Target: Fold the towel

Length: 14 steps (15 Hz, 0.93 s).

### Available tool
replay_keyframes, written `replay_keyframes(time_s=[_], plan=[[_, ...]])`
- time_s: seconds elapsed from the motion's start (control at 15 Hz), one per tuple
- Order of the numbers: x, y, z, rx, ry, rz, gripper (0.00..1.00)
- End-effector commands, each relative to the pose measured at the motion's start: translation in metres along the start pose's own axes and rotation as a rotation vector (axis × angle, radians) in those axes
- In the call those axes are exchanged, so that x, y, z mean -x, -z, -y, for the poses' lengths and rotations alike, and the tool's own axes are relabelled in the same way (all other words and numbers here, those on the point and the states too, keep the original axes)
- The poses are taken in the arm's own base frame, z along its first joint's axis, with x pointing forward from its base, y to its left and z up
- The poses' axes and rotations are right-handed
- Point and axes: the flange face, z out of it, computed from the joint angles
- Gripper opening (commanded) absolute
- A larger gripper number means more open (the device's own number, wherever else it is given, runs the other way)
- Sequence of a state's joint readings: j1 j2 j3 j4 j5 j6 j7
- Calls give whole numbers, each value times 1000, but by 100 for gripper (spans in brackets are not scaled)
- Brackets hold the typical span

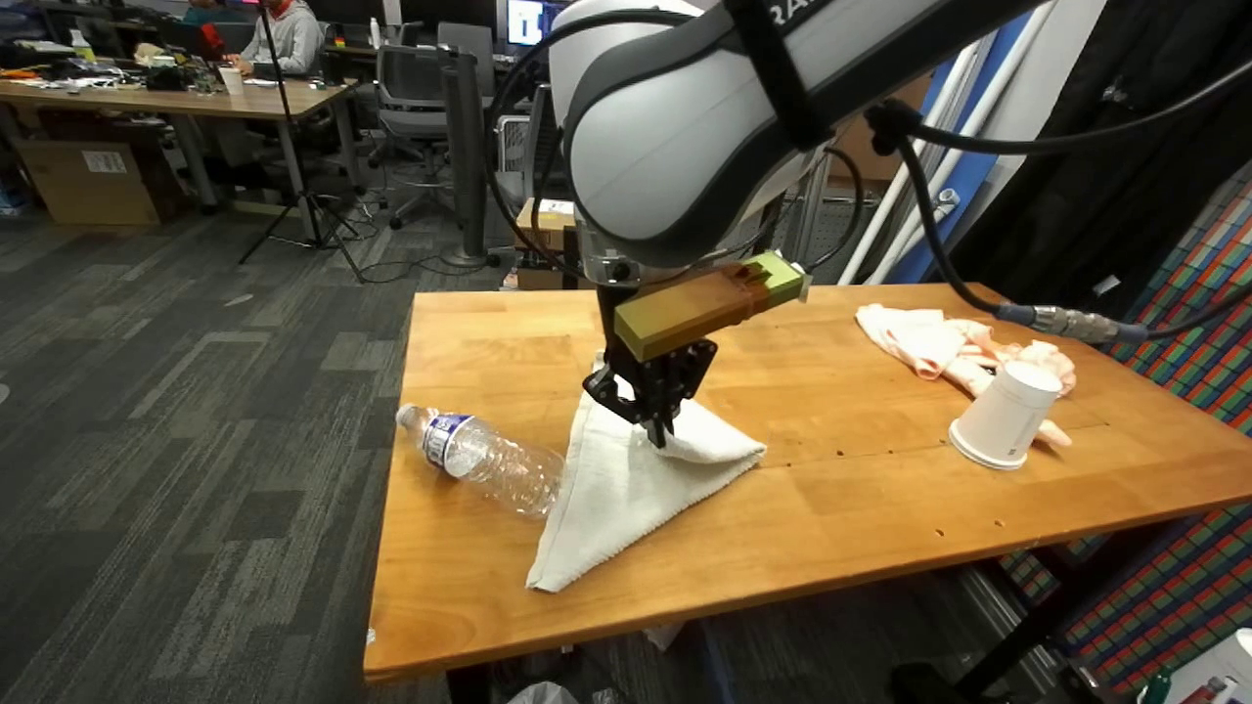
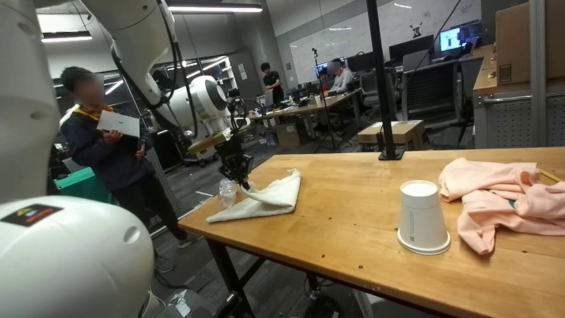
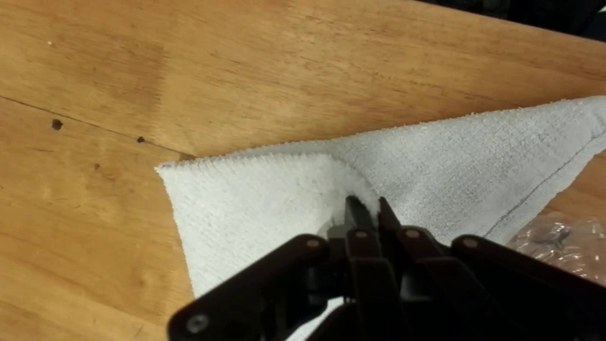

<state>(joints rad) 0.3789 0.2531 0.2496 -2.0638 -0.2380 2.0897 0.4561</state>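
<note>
Evidently, the end effector [image 3: 368, 203] is pinched almost together on a raised lip of the towel [image 1: 621, 494], spread directly beneath it by a short edge of the table [image 1: 851, 508]. In an exterior view its long axis runs to a pointed tip [image 1: 553, 569] aimed at the nearest front corner; the fold likely turns on that line. Just beside lies a bottle [image 1: 504, 471]; well apart, toward the opposite edge, are an upturned cup [image 1: 1007, 416] and pink cloth [image 1: 924, 337].

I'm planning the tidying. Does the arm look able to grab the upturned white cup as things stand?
Probably not yet: the gripper appears pinched on the towel and would likely have to let go first. The white cup itself stands uncovered, beside the pink cloth.
</note>
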Motion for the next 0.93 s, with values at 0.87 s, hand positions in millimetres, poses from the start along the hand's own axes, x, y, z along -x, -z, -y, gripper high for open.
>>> replay_keyframes(time_s=[0.87], plan=[[29,66,-4,-34,-80,-123,4]])
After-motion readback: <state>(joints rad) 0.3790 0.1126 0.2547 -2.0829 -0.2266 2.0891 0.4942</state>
